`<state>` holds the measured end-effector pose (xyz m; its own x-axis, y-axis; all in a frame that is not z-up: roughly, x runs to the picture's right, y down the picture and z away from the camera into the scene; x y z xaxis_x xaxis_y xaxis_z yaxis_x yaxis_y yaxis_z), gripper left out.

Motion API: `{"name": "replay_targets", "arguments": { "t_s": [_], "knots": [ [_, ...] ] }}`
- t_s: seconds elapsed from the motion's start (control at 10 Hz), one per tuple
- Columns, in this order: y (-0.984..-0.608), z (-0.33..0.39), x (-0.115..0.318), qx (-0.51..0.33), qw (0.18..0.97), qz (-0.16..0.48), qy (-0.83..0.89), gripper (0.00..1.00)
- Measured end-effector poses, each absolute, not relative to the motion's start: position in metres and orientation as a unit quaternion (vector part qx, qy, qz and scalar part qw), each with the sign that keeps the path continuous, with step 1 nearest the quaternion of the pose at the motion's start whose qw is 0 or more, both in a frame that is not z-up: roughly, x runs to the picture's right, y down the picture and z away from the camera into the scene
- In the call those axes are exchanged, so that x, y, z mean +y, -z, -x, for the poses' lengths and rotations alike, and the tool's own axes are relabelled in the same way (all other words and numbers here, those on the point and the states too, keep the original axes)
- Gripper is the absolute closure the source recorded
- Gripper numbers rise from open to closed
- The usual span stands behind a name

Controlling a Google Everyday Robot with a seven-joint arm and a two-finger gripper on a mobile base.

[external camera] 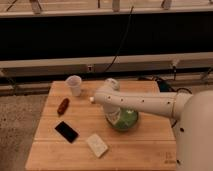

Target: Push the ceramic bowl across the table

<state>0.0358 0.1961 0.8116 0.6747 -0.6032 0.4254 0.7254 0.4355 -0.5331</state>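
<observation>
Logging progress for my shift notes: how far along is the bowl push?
Done: the arm has reached the ceramic bowl, which sits right of centre on the table. In hand: the gripper is down at the bowl's left rim, partly hidden by the arm. Left: most of the push across.

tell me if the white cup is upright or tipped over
Upright: the white cup stands on the table with its open rim facing up. The gripper is at the ceramic bowl, away from it.
</observation>
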Motion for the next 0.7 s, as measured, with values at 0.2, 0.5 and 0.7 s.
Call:
{"name": "replay_targets", "arguments": {
  "t_s": [0.2, 0.5, 0.7],
  "knots": [
    [-0.809, -0.021, 0.200, -0.092, 0.835, 0.355, 0.410, 0.98],
    [-0.805, -0.008, 0.207, -0.100, 0.825, 0.352, 0.431, 0.98],
    [-0.805, 0.017, 0.208, -0.107, 0.816, 0.349, 0.448, 0.98]
  ]
}}
